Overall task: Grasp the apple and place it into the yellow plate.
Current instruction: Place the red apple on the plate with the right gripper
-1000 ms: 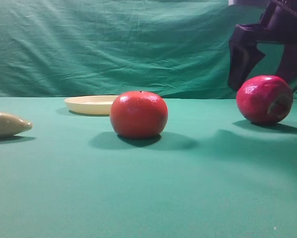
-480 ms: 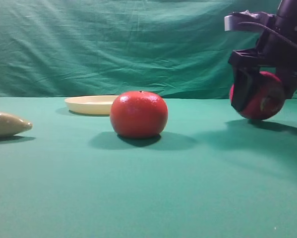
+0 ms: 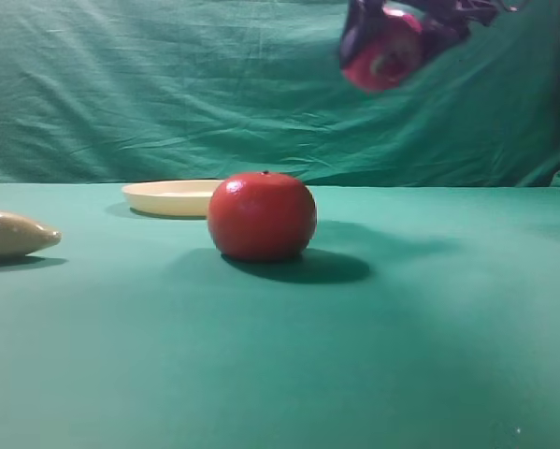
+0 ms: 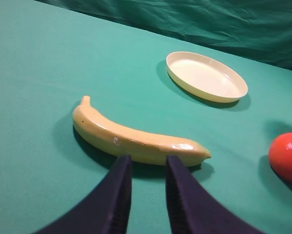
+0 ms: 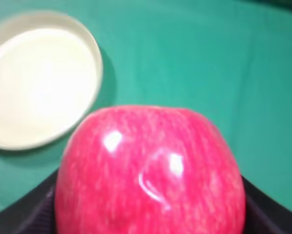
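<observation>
While airborne, apple (image 5: 149, 170) sits clamped between right end effector (image 3: 392, 42) jaws — yellow plate (image 5: 36, 78) below-left.

No readable text or labels, though views are blurry.

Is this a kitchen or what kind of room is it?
Probably not a kitchen. It looks like a robot practice table: green cloth covers the top and hangs behind, with only a yellow plate, an apple, a banana and a round orange-red fruit.
</observation>
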Controlling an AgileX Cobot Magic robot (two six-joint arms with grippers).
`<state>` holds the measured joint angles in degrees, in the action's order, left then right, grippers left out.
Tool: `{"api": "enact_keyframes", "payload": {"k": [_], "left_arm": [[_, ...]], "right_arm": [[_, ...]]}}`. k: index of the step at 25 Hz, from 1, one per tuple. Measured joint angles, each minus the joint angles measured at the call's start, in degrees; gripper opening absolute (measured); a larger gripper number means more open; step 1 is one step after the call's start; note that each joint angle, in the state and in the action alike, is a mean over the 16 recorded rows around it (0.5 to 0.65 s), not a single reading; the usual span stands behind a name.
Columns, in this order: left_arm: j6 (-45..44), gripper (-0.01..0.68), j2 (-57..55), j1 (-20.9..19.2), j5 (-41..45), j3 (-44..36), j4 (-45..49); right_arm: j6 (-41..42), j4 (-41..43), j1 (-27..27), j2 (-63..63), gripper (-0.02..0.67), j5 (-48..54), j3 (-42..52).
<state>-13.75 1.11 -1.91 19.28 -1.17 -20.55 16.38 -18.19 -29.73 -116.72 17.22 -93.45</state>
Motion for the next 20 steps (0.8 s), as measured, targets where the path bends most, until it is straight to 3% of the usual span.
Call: {"api": "enact_keyframes", "payload": {"k": [7, 20], "left_arm": [[0.0, 0.157, 0.0, 0.0, 0.0, 0.0, 0.0], [0.0, 0.157, 0.0, 0.0, 0.0, 0.0, 0.0]], "right_arm": [[0.76, -0.11, -3.43, -6.48, 0.519, -2.24, -5.16], [4.34, 0.83, -3.89, -6.66, 0.617, -3.74, -6.05]]}}
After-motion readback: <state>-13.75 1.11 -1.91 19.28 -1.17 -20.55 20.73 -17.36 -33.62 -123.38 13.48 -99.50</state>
